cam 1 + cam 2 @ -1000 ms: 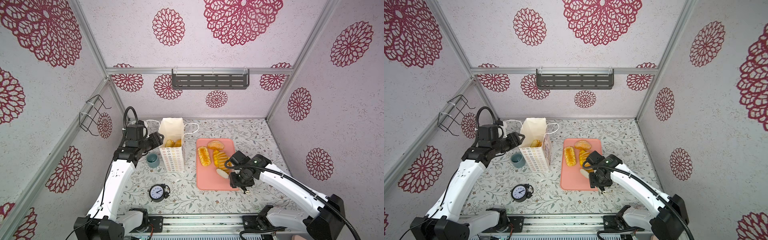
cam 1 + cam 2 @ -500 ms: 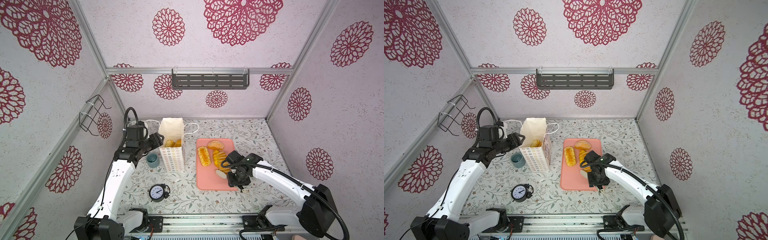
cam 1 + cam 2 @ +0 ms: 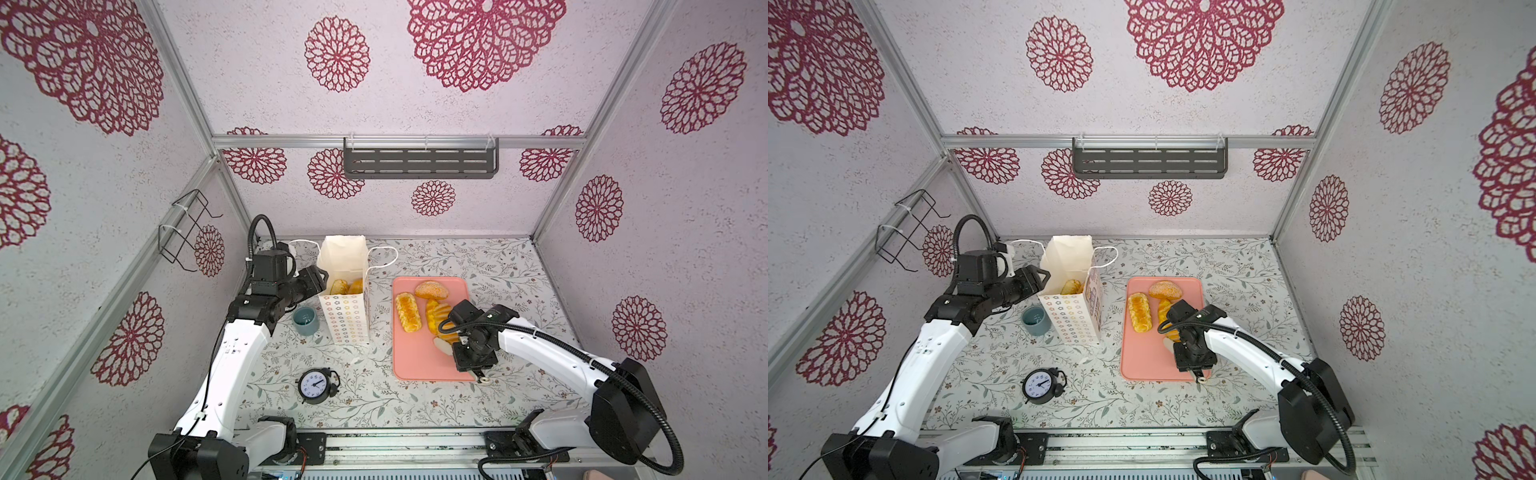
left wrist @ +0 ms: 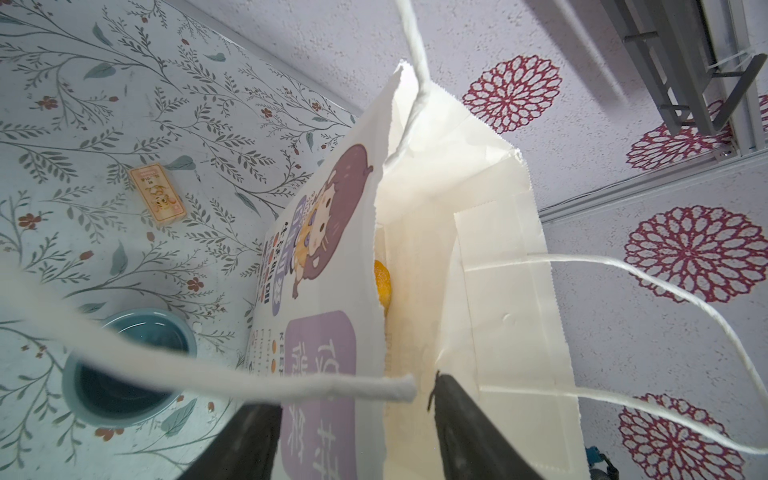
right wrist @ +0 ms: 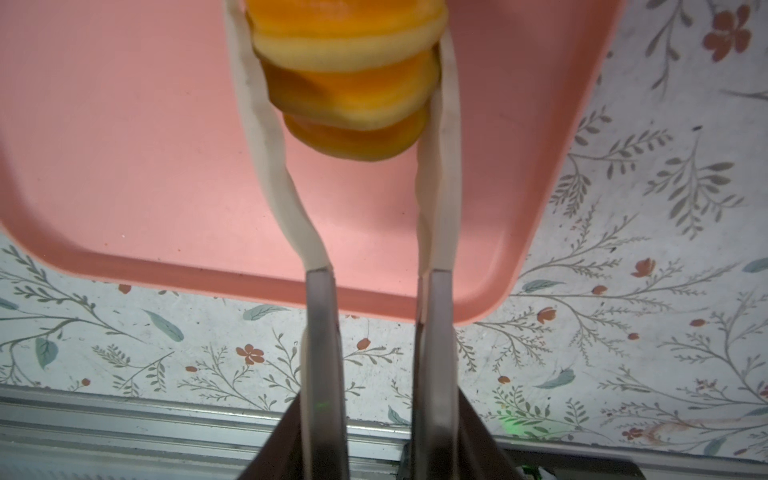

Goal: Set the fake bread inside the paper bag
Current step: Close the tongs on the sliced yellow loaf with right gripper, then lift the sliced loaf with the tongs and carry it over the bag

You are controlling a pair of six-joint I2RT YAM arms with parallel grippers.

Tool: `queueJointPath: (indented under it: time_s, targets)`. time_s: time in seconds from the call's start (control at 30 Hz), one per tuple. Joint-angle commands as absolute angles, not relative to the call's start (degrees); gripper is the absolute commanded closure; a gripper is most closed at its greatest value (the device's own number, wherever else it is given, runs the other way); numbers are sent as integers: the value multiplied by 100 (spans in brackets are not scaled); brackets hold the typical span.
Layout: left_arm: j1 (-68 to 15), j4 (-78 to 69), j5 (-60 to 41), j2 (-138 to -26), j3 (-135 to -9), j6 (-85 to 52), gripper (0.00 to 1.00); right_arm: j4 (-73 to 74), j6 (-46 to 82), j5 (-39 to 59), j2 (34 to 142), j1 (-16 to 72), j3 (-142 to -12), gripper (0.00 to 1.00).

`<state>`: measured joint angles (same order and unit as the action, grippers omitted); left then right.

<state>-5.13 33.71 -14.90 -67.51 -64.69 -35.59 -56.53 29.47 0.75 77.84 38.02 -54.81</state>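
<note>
- Standing upright at the back left of the table [image 3: 478,266], the paper bag [image 3: 345,320] has not shifted in the last second; two pieces of fake bread [image 3: 338,286] already show inside its mouth.
- The left gripper [image 4: 353,415] is likewise unmoved; its jaws are spread, one finger inside the bag and one outside the printed face, straddling that wall without pinching it; judged to be keeping the mouth open.
- The pink tray [image 3: 415,357] is where it was; the braided loaf [image 3: 405,311] and round bun [image 3: 432,289] lie on it undisturbed.
- The right gripper [image 5: 343,50] is the one change; it has travelled from the tray's near right edge inward over the tray, and its jaws have narrowed; both pads [image 5: 249,83] now press the flanks of the ridged roll [image 5: 349,104].
- The ridged roll is therefore pinched; whether it has left the tray cannot be told.
- The pale shape close beside that roll is the right gripper's own fingertip.
- Finding: grasp stage reached; lift and carry to the bag remain; other tray pieces outstanding.
</note>
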Motion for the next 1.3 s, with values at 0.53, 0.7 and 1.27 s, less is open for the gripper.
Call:
queueJointPath:
  time_s: [0.53, 0.7, 1.27]
  targets:
    - [-591, 3375, -1494, -6677, -6574, -3541, 41, -5756, 2908, 705, 6568, 3779, -5639, 67]
    - [-590, 3392, -1494, -6697, -6626, -3551, 44, -5657, 2911, 836, 6407, 3779, -5928, 67]
    - [-590, 3525, -1417, -6614, -6728, -3567, 60, -5184, 2725, 1878, 6449, 3779, -8235, 67]
